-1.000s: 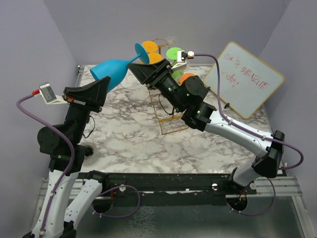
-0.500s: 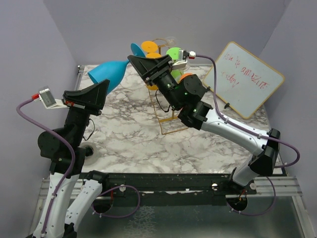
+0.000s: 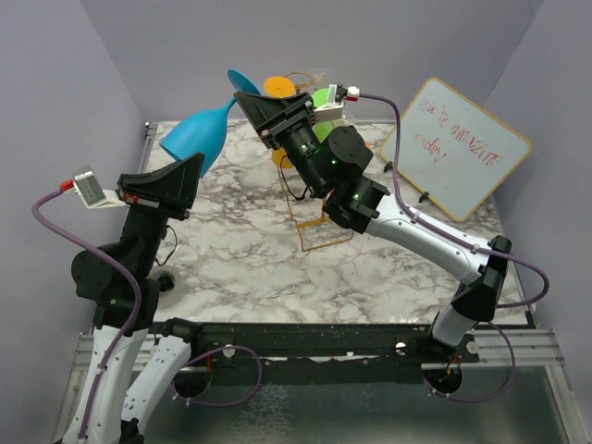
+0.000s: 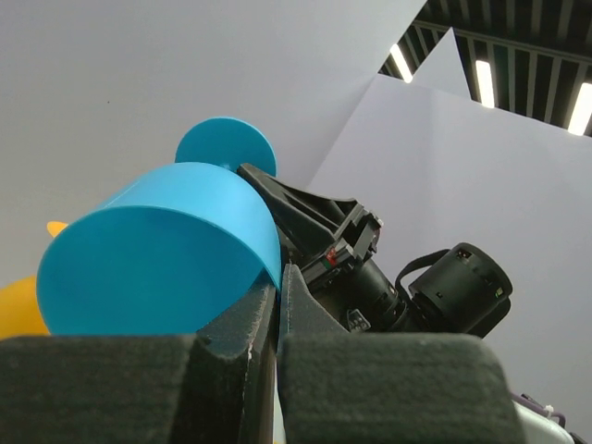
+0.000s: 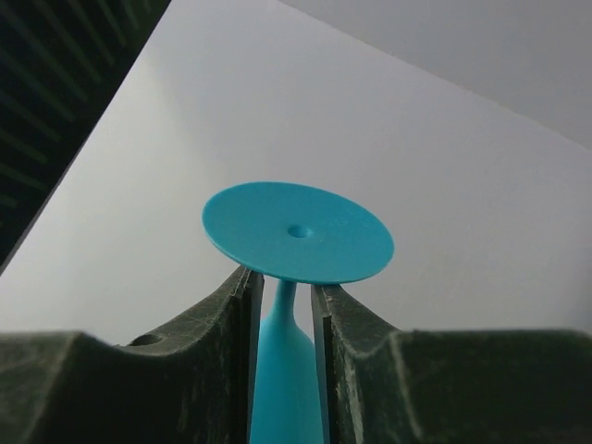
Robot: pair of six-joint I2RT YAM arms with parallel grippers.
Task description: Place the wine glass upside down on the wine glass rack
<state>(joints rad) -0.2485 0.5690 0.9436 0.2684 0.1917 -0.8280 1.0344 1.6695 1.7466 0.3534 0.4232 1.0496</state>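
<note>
The blue wine glass (image 3: 196, 135) hangs in the air over the table's far left, tilted, with its foot up and to the right. My left gripper (image 3: 196, 163) is shut on the rim of the bowl; in the left wrist view the bowl (image 4: 157, 250) sits just above the pinched jaws (image 4: 277, 277). My right gripper (image 3: 248, 100) is part open round the stem just under the foot (image 5: 296, 231), which rests on my fingertips (image 5: 282, 277). The golden wire wine glass rack (image 3: 319, 231) stands behind my right arm, which hides much of it.
Orange (image 3: 277, 87) and green (image 3: 324, 97) glass feet show at the top of the rack. A whiteboard (image 3: 458, 148) with red writing leans at the back right. Grey walls close in the table on the left, back and right.
My right gripper has moved back and up with the glass's foot. The glass has swung more upright and shifted left. My left arm has barely moved.
</note>
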